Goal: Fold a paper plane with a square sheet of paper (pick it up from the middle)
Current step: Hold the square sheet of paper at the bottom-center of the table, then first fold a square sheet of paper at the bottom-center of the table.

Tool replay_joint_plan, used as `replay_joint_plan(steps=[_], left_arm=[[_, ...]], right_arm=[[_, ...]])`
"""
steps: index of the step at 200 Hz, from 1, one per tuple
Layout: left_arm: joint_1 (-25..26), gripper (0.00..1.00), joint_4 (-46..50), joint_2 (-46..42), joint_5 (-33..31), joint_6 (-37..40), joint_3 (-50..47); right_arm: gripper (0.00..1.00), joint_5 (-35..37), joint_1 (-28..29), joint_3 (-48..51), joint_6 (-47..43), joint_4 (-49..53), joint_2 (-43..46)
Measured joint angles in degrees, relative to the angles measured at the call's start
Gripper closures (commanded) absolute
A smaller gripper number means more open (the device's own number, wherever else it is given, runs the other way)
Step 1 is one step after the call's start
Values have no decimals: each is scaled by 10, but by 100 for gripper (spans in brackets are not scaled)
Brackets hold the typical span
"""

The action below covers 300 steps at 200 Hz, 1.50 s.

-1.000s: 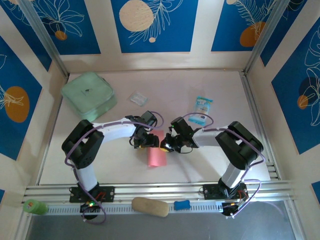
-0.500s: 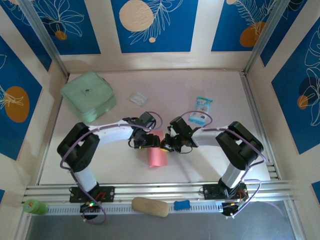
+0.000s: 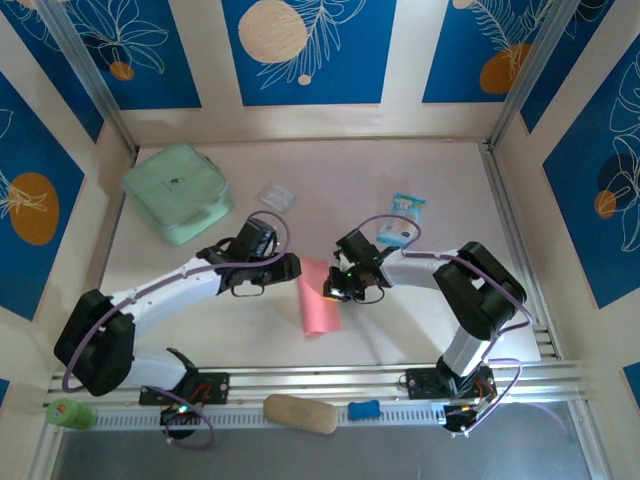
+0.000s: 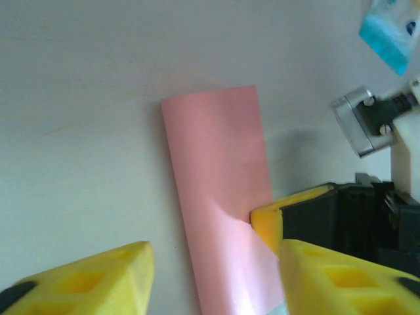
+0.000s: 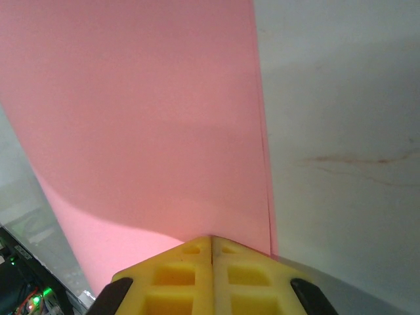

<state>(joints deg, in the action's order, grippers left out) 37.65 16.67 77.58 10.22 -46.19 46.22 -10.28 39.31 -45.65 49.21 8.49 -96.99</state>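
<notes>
The square sheet of paper (image 3: 318, 300) is salmon pink and lies folded into a narrow strip mid-table. In the left wrist view the paper (image 4: 216, 164) runs away from the camera. Its near end lifts a little where a yellow fingertip (image 4: 266, 223) of the right gripper meets its right edge. My right gripper (image 3: 335, 290) is shut on that edge, and the paper (image 5: 144, 111) spreads out beyond the closed right gripper (image 5: 211, 252). My left gripper (image 3: 292, 266) is just left of the strip's far end. The left gripper (image 4: 210, 282) stands open with nothing held, clear of the paper on the table.
A mint-green pouch (image 3: 178, 193) sits at the back left and a small clear wrapper (image 3: 277, 195) behind the arms. A blue-and-white snack packet (image 3: 404, 212) lies back right. On the front rail lie a beige oblong object (image 3: 300, 413) and a small blue piece (image 3: 364, 409).
The left arm has stretched out low to the left and its gripper has drawn back off the paper, narrowing somewhat. More of the strip shows. The right gripper has stayed shut in place.
</notes>
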Motion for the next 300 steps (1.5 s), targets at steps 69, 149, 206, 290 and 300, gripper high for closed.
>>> replay_joint_plan(steps=[69,149,206,290,300], left_arm=[[-2,100,-132,49,116,-31,-30],[-2,100,-234,119,182,-61,-57],[-3,100,-258,153,186,-60,-73],[-12,100,-284,173,188,-40,-114],[-12,100,-282,173,188,-33,-113]], right_arm=[[100,-5,-4,0,-8,1,0],[100,-8,-5,3,-7,-4,0],[100,-8,-5,4,-6,-5,0],[100,-10,-6,8,-1,-12,0],[100,-11,-6,8,0,-12,0]])
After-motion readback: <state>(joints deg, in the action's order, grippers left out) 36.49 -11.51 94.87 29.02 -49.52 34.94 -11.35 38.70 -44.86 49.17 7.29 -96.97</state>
